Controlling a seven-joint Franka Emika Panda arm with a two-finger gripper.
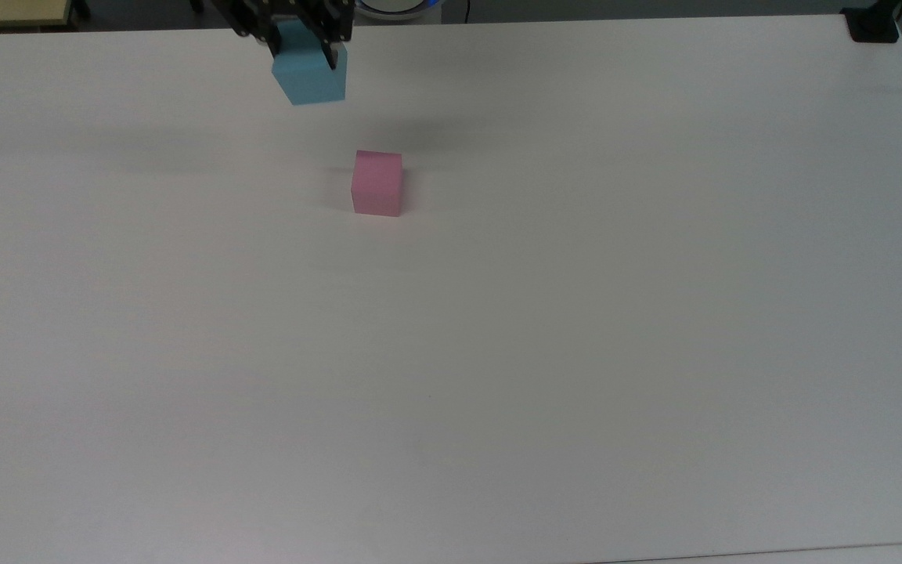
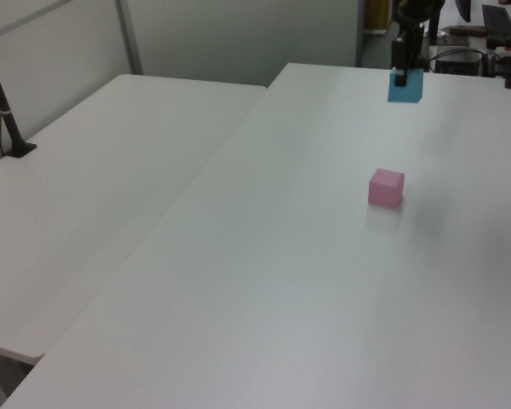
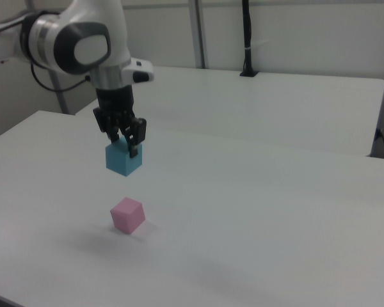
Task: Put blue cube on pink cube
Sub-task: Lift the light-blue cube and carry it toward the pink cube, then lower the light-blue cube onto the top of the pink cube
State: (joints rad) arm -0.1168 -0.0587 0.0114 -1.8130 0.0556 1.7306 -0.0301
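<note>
The pink cube (image 1: 377,182) (image 2: 387,187) (image 3: 127,215) rests alone on the white table. My gripper (image 1: 301,48) (image 2: 401,75) (image 3: 123,145) is shut on the light blue cube (image 1: 310,74) (image 2: 406,87) (image 3: 123,159) and holds it in the air. In the right view the blue cube hangs a short way above the pink cube, slightly toward the right view's left. In the top view it lies up and to the left of the pink cube.
The white table (image 1: 498,352) stretches wide around the pink cube. A second white table (image 2: 85,187) adjoins it on the left view's left, with a black post (image 2: 4,111) on it. A black clamp (image 1: 874,23) sits at the top view's upper right corner.
</note>
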